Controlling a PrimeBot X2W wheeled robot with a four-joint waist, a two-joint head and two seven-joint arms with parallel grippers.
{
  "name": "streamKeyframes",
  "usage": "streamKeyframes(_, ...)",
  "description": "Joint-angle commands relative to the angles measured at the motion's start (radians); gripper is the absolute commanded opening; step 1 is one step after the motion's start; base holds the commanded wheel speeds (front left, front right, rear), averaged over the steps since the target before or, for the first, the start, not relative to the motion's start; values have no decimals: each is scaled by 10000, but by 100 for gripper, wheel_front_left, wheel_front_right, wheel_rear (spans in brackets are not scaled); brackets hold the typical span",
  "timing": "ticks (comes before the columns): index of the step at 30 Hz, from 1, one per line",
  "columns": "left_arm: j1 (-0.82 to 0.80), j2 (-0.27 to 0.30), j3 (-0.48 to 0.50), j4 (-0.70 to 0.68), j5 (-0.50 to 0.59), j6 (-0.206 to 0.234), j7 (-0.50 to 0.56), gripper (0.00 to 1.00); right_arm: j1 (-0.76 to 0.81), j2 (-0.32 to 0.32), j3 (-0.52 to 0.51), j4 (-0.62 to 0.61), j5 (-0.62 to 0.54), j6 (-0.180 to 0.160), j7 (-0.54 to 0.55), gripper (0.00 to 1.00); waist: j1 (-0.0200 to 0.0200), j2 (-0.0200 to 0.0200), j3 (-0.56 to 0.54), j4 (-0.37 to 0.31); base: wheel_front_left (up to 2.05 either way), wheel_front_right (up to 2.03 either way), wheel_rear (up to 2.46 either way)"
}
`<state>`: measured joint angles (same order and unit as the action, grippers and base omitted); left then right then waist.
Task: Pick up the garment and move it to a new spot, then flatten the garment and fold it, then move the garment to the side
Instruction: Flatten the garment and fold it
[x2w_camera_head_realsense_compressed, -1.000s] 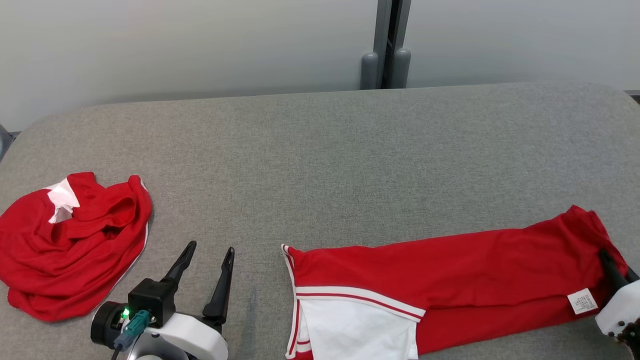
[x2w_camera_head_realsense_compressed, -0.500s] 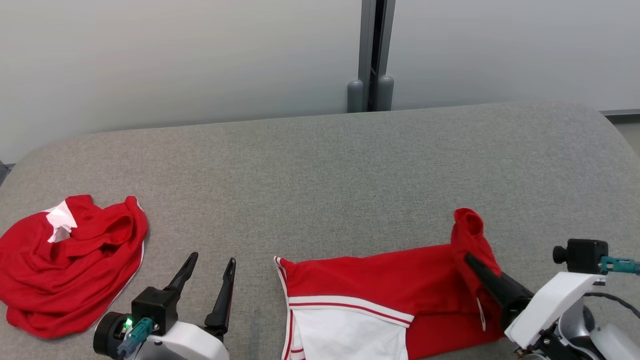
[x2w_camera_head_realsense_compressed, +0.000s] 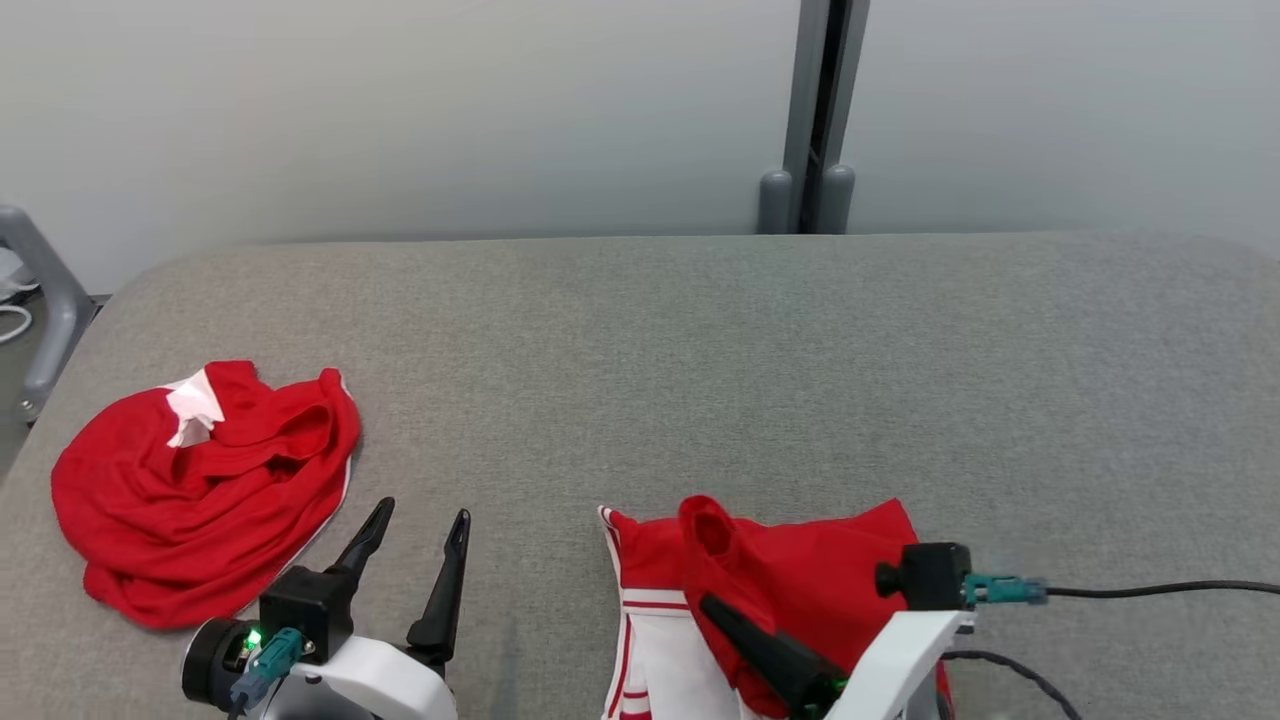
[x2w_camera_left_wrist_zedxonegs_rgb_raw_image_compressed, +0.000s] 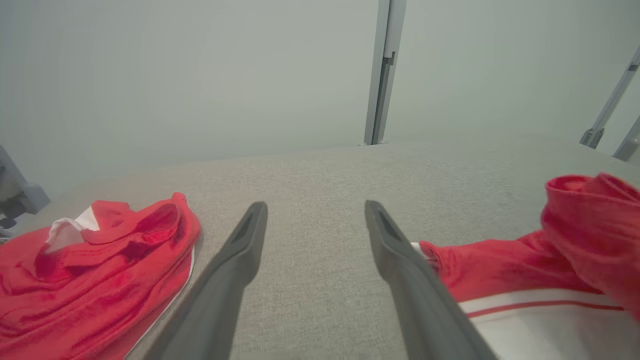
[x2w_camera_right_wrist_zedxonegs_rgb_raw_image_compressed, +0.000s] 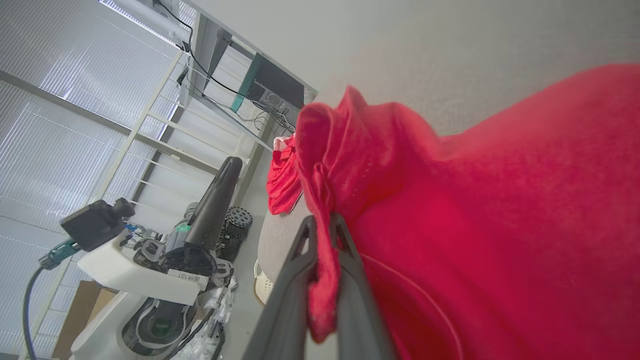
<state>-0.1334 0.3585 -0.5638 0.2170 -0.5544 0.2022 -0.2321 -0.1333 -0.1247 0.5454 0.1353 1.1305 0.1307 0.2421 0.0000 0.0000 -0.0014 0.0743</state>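
- Grey cloth-covered worktop before a pale wall with a grey upright post.
- Garment: red with white panel and striped trim, lying at the near middle of the worktop. One red end is raised and carried over the rest, so the cloth is doubled on itself.
- Right pincer: closed on a bunched fold of the garment's red edge; the right wrist view shows cloth squeezed between both fingers.
- Left pincer: jaws wide apart and empty, near the striped end but not touching it.
- Second red garment: a crumpled heap, well apart at the left.
- Risk, grip: the hold is on a narrow rumpled pinch. It may slip free before the fold is laid, or drop as a lump instead of a flat layer.
- Risk, anchoring: nothing pins the striped end, so the pull could drag the whole garment and skew the fold.
- Risk, cable: the wrist cable trails beside the cloth and might catch it.
- Writing: no brand or label is legible on the garment. A small sticker on the left arm carries print too small to read with confidence.
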Motion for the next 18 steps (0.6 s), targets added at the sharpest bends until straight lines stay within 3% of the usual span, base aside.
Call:
streamKeyframes(1, -174, 47, 37, -15, 26, -4, -2, 100, -89, 155, 115, 373, -218, 0, -72, 0, 0, 0, 81, 310, 0, 0, 0)
streamKeyframes(8, -119, 5, -38, 22, -28, -10, -15, 100, -445, 585, 377, 1719, -464, 0, -873, 0, 0, 0, 175, 975, 0, 0, 0)
streamKeyframes(18, -157, -16, -40, 54, -85, 27, -57, 100, -972, 688, 842, 2881, -495, 0, -1576, 0, 0, 0, 409, 1247, 0, 0, 0)
